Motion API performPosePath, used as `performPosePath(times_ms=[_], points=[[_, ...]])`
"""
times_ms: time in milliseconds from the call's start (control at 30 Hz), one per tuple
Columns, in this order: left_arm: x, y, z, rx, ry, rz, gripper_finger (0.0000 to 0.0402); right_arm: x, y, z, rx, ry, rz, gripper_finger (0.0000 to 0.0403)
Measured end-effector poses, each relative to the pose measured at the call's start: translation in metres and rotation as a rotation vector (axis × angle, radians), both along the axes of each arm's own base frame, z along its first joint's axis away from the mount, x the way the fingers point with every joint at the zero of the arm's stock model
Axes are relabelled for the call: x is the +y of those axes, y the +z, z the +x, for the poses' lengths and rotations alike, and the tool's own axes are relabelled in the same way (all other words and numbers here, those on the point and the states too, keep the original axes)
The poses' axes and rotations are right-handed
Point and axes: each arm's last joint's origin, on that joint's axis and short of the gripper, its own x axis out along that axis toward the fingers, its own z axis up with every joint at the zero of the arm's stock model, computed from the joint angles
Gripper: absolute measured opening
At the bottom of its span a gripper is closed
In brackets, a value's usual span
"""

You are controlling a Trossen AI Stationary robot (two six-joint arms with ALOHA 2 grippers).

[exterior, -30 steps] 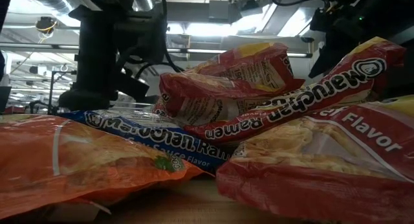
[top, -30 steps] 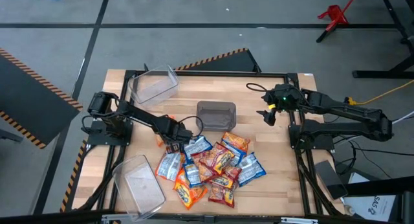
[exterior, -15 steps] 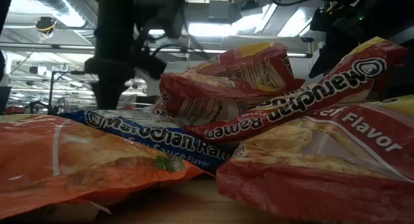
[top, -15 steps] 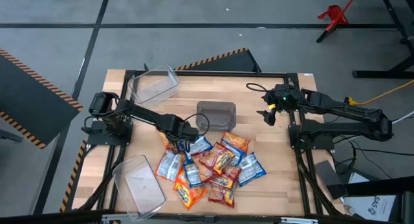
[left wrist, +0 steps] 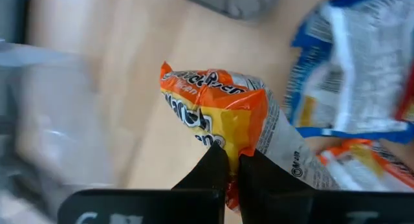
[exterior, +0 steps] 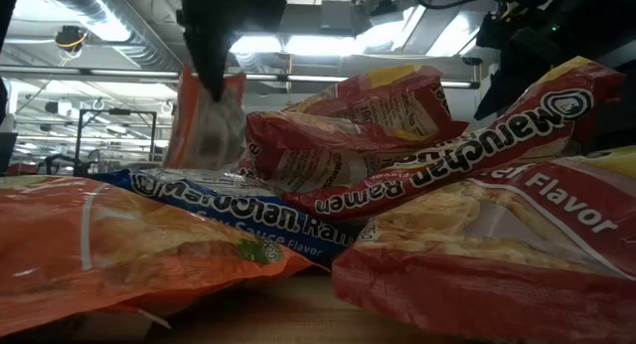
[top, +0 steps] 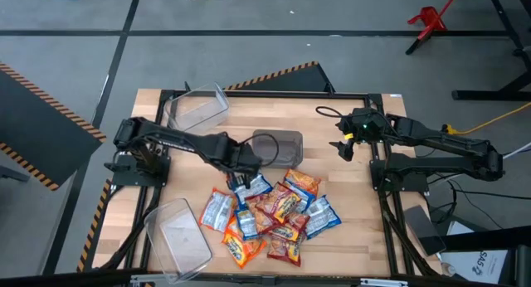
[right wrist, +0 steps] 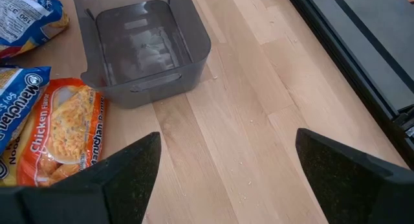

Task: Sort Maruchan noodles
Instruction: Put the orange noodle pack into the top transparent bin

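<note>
The Maruchan noodles lie in a loose pile (top: 274, 212) of orange, blue-and-white and red packets on the wooden table's near middle. My left gripper (top: 239, 172) hangs above the pile's left edge, shut on one orange packet (left wrist: 210, 111). In the low view that packet (exterior: 204, 120) dangles behind the pile. My right gripper (right wrist: 226, 172) waits open at the table's far right (top: 344, 148), with nothing between its fingers. My left gripper pinches the orange packet by one edge (left wrist: 234, 145) between its two fingers (left wrist: 210, 169). The fingers come steeply from above, pointing down. The packet hangs below them (exterior: 204, 120), lifted clear of the table and of the other packets.
A grey bin (top: 277, 144) stands at the table's middle, just beyond the pile. One clear bin (top: 197, 109) sits at the far left corner, another (top: 178, 237) at the near left. Bare wood (top: 348, 204) lies between the pile and the right arm.
My left gripper has risen from the pile's left edge and drifted a little toward the table's right. The orange packet has come up with it, now lifted clear and hanging below the fingers. The rest of the pile has kept its place.
</note>
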Motion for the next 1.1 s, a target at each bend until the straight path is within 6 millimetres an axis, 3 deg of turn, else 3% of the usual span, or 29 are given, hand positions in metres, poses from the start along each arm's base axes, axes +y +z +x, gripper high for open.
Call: performPosePath(times_ms=[233, 533, 800, 1100], points=[[0.022, 0.025, -0.011, 0.093, 0.048, 0.13, 0.0007, 0.0, 0.0, 0.0, 0.0, 0.0, 0.0, 0.0344], [0.058, 0.045, -0.024, 0.046, 0.104, 0.213, 0.0007, 0.0, 0.0, 0.0, 0.0, 0.0, 0.0, 0.0344], [0.107, 0.068, -0.05, 0.003, 0.282, 0.391, 0.0007, 0.0, 0.0, 0.0, 0.0, -0.007, -0.008, 0.0344], [0.171, 0.071, -0.082, 0.07, 0.507, 0.407, 0.0007, 0.0, 0.0, 0.0, 0.002, -0.007, -0.008, 0.0344]])
